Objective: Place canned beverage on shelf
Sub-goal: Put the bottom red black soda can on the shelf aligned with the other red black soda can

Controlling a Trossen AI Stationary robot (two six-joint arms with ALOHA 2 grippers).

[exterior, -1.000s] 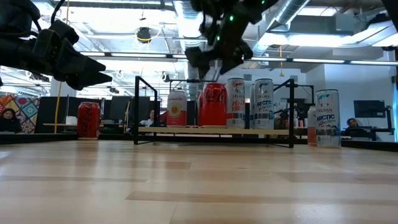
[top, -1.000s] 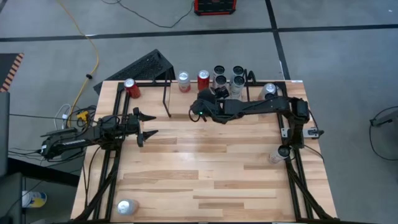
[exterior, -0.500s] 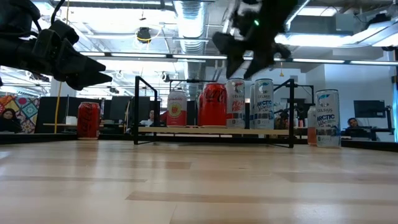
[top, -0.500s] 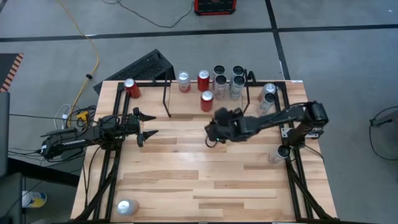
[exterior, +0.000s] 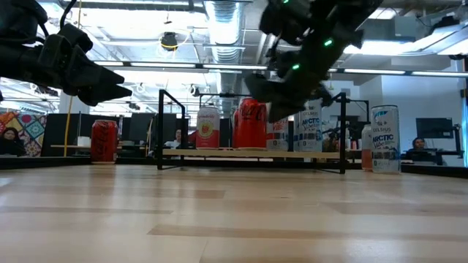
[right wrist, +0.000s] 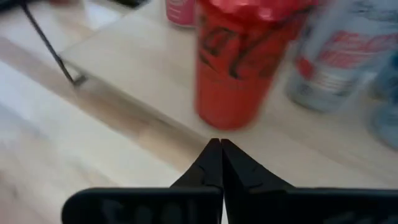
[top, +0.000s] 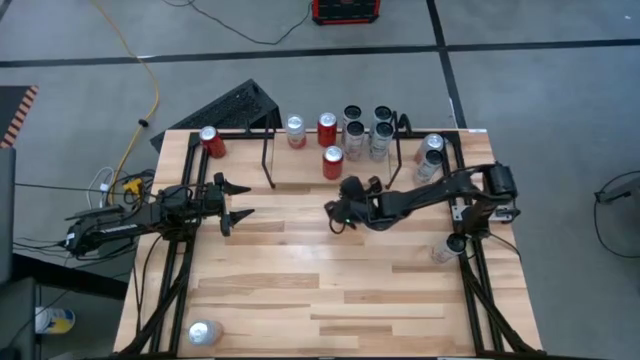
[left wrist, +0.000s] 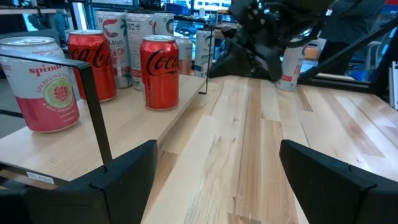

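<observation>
While I hold both arms over the table (top: 330,290), my right gripper (top: 334,213) hangs just in front of the shelf (top: 300,172) with its fingers pressed together on nothing — the right wrist view shows the two tips meeting in a point. Directly ahead of it the red can (top: 332,162) stands upright near the front edge of the shelf's wood board, free of the gripper. Behind it, toward the far edge, sit a pink-and-white can (top: 295,131), another red can (top: 327,128) and four tall silver cans (top: 366,130), spread across most of the board's width.

My left gripper (top: 233,200) waits over the table's left side, fingers spread and holding nothing, well apart from the shelf. Between the two grippers and toward the near edge, the tabletop is open planks. A red can (top: 210,141) stands at the far left corner, a silver can (top: 203,332) at the near left corner, and two more silver cans (top: 431,148) by the right rail, with a further one (top: 447,248) lower down that side.

From table height the right arm covers part of the tall cans, so I cannot read their labels fully. The right wrist view is blurred beyond the red can.
</observation>
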